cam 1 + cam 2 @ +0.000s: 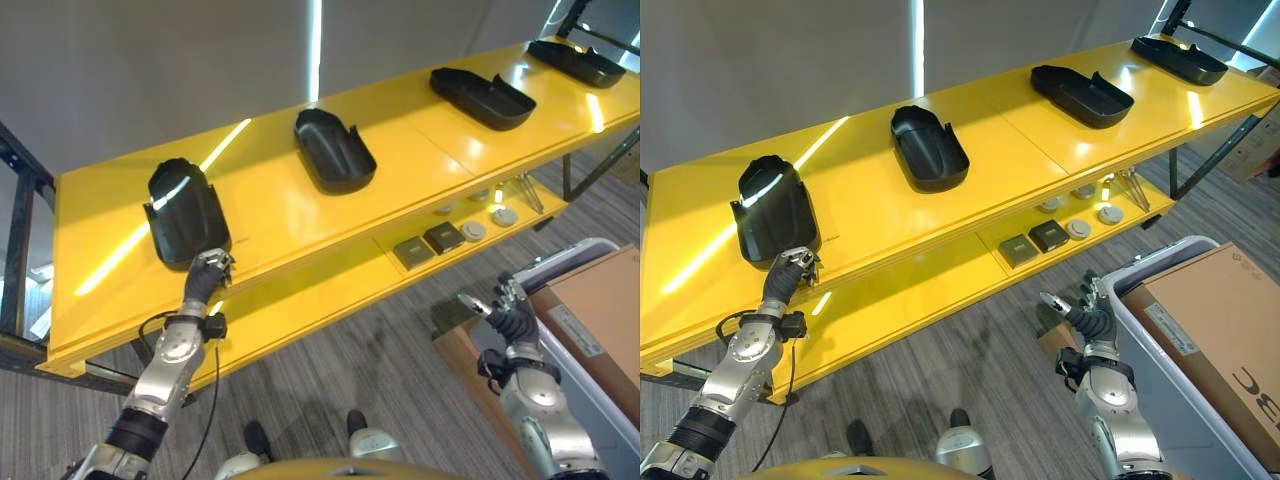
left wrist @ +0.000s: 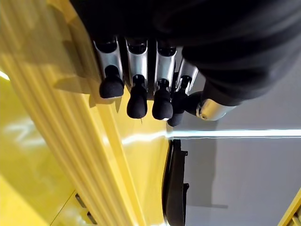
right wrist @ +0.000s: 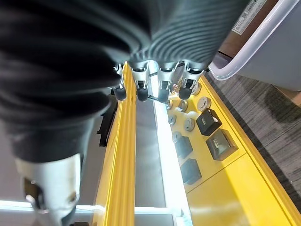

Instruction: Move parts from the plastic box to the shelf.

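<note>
The left hand (image 1: 207, 272) is seen at the yellow shelf's (image 1: 90, 240) front edge, fingers closed, just below the leftmost black part (image 1: 185, 212). Three more parts follow. The right hand (image 1: 508, 312), released, hovers by the plastic box (image 1: 1170, 380).

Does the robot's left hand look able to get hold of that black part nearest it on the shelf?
Probably yes: the left hand sits at the shelf edge right by the black part, fingers closed, nothing between them.
</note>
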Motion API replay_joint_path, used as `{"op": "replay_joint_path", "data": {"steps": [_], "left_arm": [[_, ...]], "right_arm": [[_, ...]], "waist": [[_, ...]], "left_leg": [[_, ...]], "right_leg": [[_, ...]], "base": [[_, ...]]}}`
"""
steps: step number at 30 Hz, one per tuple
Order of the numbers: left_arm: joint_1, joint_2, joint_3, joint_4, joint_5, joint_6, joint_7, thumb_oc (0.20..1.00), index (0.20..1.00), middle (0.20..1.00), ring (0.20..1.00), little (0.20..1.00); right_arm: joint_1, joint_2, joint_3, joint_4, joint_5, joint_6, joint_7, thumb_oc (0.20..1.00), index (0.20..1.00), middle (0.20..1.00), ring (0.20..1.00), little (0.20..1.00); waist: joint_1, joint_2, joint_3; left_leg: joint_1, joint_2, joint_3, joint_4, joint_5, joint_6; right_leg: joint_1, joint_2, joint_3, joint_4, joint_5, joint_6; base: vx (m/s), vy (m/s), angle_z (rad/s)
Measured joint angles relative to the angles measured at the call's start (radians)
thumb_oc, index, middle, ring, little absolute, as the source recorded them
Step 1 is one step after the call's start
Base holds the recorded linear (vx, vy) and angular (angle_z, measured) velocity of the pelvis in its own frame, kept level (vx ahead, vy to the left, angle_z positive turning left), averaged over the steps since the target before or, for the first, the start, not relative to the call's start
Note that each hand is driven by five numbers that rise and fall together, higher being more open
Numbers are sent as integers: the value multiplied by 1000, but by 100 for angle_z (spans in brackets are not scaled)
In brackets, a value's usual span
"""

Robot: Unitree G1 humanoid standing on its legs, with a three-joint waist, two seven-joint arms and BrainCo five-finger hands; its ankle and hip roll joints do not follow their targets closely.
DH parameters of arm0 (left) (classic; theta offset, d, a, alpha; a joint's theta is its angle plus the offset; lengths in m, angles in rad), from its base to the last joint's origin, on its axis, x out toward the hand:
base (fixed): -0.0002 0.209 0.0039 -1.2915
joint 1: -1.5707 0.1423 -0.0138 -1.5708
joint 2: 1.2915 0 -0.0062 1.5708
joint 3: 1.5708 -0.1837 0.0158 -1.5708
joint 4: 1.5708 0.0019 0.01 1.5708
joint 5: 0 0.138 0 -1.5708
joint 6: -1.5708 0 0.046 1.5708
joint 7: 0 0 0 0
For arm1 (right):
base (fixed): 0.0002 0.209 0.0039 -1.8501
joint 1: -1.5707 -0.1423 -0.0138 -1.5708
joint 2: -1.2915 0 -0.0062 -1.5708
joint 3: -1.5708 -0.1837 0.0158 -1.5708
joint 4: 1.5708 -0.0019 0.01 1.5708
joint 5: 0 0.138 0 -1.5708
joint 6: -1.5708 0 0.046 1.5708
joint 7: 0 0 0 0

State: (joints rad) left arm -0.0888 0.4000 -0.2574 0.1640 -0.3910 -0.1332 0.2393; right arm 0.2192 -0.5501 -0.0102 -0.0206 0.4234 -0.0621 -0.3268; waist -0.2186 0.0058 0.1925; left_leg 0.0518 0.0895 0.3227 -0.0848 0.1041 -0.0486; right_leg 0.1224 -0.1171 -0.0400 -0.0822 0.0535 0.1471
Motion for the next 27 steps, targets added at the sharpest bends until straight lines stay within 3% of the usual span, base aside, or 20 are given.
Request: {"op": "replay_joint_path", "data": {"steps": [13,27], "left_arm": [[-45,3,24,92,3,-29,47,200,200,200,200,200],[-101,11,68,182,2,-29,82,200,200,200,200,200]], "right_arm": [[-1,0,0,4,0,0,21,1000,1000,1000,1000,1000],[-28,0,8,5,-18,1,44,1000,1000,1000,1000,1000]], "waist": [[-1,-9,15],[-30,-7,17]], "left_leg": [[22,1,7,0,-9,4],[26,1,14,0,-7,-2]], "right_leg": [[18,0,2,0,-2,1],[17,0,5,1,2,-5]], "base": [[9,2,-1],[10,6,0]]}}
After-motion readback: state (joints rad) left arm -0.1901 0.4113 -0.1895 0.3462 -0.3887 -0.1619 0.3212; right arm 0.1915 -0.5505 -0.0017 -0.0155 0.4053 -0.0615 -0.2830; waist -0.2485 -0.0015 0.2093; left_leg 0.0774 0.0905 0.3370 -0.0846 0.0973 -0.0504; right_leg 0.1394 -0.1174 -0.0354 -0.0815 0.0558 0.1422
